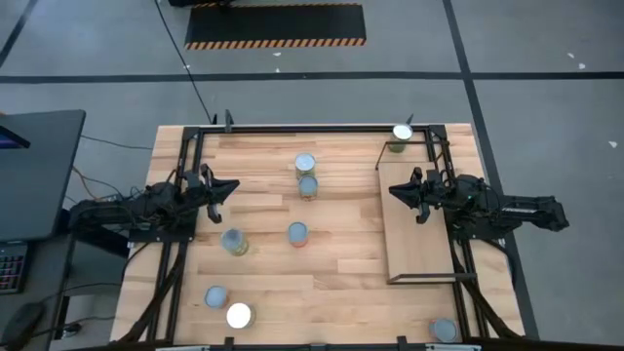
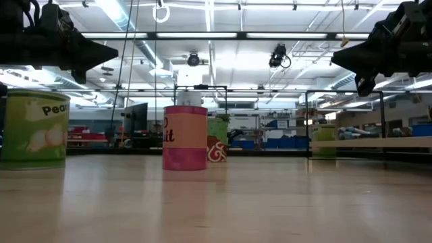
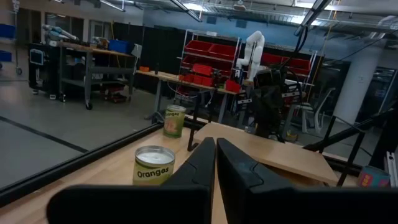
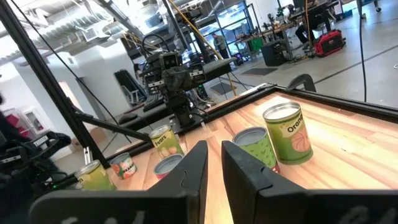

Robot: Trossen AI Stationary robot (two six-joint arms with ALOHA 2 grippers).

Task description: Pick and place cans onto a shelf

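Observation:
Several cans stand upright on the butcher-block table: two close together at the far middle [image 1: 305, 164] [image 1: 308, 185], one in the middle [image 1: 297, 233], one left of it [image 1: 234, 241], two at the near left [image 1: 215, 296] [image 1: 239, 315] and one at the near right [image 1: 444, 330]. One green can [image 1: 403, 134] stands just beyond the far end of the shelf [image 1: 421, 234], a raised light-wood panel in a black frame on the right. My left gripper [image 1: 232, 186] is shut and empty above the table's left side. My right gripper [image 1: 395, 191] is slightly open and empty over the shelf's left edge.
A black metal frame [image 1: 292, 128] runs along the table's far edge and down both sides. In the low view a green can [image 2: 34, 128] stands near on the left and a pink-and-orange can [image 2: 184, 137] in the middle. Bare wood lies between the middle cans and the shelf.

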